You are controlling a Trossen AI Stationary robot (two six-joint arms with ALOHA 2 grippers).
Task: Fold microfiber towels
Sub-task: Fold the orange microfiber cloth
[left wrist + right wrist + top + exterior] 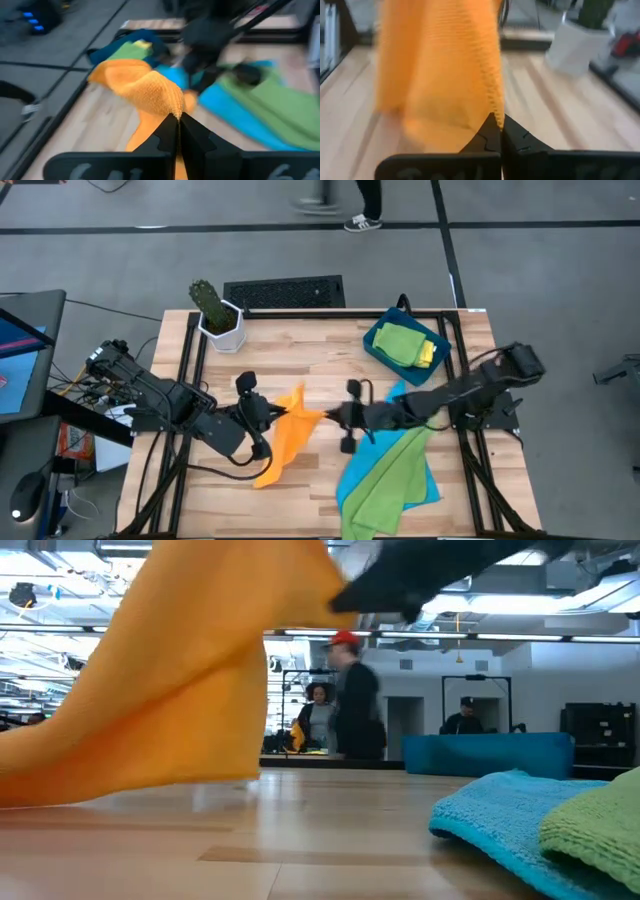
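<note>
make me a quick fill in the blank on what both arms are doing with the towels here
1. Both grippers, left and right, are shut on the ____ towel.
2. The lime green towel by the right arm lies on top of a bright ____ towel.
3. The dark-blue tray holds a green towel and a ____ one.

Missing words: orange; blue; yellow

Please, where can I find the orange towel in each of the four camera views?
High view: the orange towel hangs at table centre, between the left gripper and the right gripper.
Low view: it fills the upper left.
Left wrist view: centre, above the shut fingers.
Right wrist view: upper centre.
Shared landmark: the blue towel, also in low and left wrist views.
</note>
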